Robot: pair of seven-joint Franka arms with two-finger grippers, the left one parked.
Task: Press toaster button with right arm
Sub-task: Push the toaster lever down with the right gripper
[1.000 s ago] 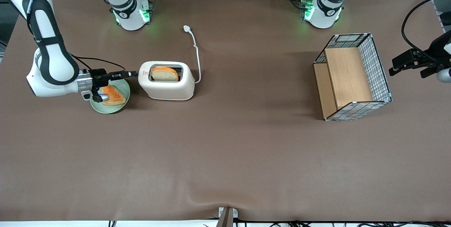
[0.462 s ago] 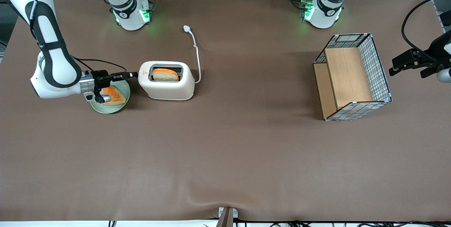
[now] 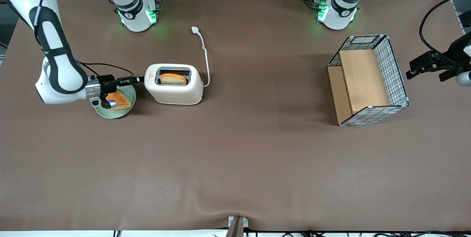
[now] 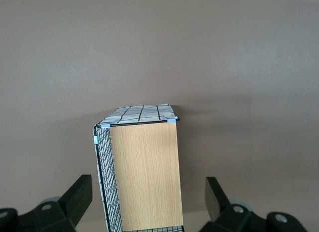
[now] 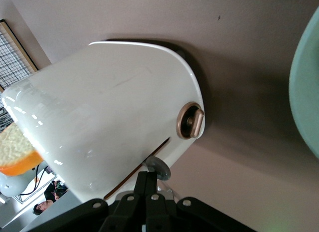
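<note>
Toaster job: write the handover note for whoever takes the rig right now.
Gripper: shut, fingertips together on the toaster button at the narrow end of the toaster, above the green plate.
Right arm: reaches in from the working arm's end of the table.
Bread slice: still stands out of the top slot, lower than a second ago, so the press is under way.
Left: whether the lever has latched cannot be seen; confirm that, then withdraw the gripper.

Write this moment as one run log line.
stage: pressing | pincer: shut, on toaster button | toaster: bread still standing out of slot
</note>
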